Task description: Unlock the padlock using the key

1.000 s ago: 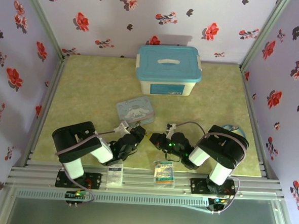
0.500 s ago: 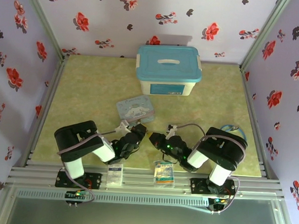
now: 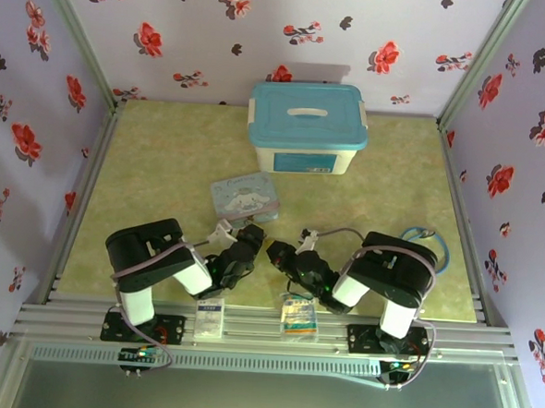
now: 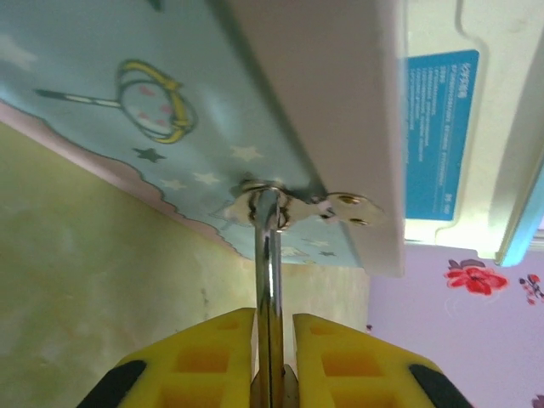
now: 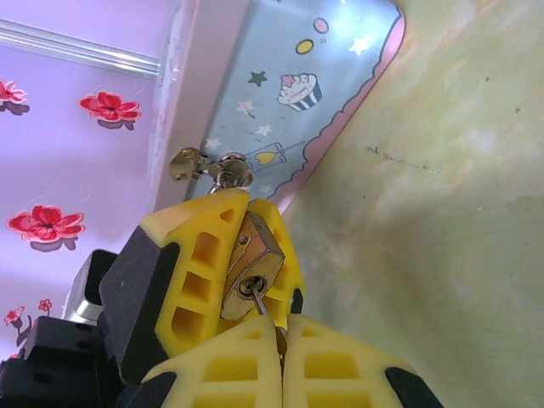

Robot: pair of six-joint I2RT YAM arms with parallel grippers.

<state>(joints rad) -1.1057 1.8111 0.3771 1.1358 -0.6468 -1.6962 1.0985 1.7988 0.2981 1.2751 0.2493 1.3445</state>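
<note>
Padlock [image 5: 249, 265] is clamped in the left claw [image 4: 272, 327]; lower centre of the left wrist view, its thin shackle [image 4: 269, 255] stands edge-on; right wrist view adds brass body and keyhole mid-frame; right claw [image 5: 282, 340], bottom, pinches the key [image 5: 257, 299], tip at the keyhole.

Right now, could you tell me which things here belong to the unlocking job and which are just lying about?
In the job: padlock, in the left claw; key, in the right claw, tip at the keyhole; cartoon tin, the padlock through its latch.
Lying about: blue-lidded box, printed packets.
</note>
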